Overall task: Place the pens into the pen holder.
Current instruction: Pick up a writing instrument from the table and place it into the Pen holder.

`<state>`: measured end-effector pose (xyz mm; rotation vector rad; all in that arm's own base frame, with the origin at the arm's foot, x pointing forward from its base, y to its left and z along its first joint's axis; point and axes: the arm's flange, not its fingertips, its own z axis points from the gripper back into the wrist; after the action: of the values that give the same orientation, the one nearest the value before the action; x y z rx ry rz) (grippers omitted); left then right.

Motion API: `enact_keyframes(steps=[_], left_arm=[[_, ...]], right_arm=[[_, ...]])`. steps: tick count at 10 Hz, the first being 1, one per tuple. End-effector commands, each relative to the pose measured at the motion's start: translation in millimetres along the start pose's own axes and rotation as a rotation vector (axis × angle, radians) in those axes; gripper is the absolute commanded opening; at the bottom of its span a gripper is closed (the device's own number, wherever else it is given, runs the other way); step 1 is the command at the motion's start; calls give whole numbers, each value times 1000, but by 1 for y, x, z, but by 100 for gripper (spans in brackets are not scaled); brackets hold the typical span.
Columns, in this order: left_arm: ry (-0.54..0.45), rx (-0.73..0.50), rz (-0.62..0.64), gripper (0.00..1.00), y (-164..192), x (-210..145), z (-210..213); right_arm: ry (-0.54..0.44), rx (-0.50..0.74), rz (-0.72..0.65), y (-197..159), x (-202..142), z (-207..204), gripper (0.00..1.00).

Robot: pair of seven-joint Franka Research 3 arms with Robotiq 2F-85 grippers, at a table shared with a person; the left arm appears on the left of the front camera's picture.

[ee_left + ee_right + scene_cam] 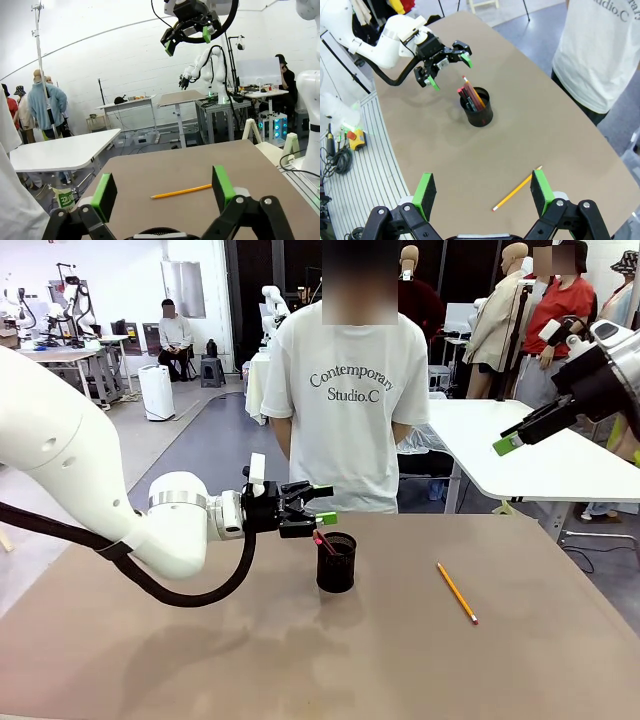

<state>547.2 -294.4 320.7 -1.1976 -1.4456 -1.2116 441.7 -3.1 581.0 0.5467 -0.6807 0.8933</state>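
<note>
The black mesh pen holder stands mid-table with several pens in it, brownish-red and black ones, and an orange-yellow pencil. My left gripper hovers open just up and left of the holder's rim, holding nothing. The holder's rim shows at the bottom of the left wrist view, below the gripper. A yellow-orange pencil lies flat on the table to the holder's right. My right gripper hangs open high above the table's right side, and in its own view its spread fingers frame the pencil.
A person in a white T-shirt stands at the table's far edge, hands out of sight. The brown tabletop is bare around the holder and pencil. A white table stands behind on the right.
</note>
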Motion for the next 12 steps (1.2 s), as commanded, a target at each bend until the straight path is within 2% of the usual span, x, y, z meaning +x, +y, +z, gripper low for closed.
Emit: enact_keyframes(steps=[1, 3, 6, 7, 9, 11, 12], left_arm=[[0, 0, 0, 100, 0, 0, 0], [138, -31, 75, 100, 10, 30, 19], [308, -171, 56, 100, 17, 90, 58], [374, -179, 56, 100, 20, 109, 69], [516, -161, 62, 100, 38, 141, 99], [720, -97, 44, 100, 49, 152, 123], [769, -50, 27, 100, 52, 158, 133]], right_arm=[[-11, 3, 5, 0, 2, 0, 100], [-11, 3, 5, 0, 2, 0, 100], [-11, 3, 5, 0, 2, 0, 100], [-11, 3, 5, 0, 2, 0, 100], [-11, 3, 5, 0, 2, 0, 100], [-11, 3, 5, 0, 2, 0, 100], [-11, 3, 5, 0, 2, 0, 100]])
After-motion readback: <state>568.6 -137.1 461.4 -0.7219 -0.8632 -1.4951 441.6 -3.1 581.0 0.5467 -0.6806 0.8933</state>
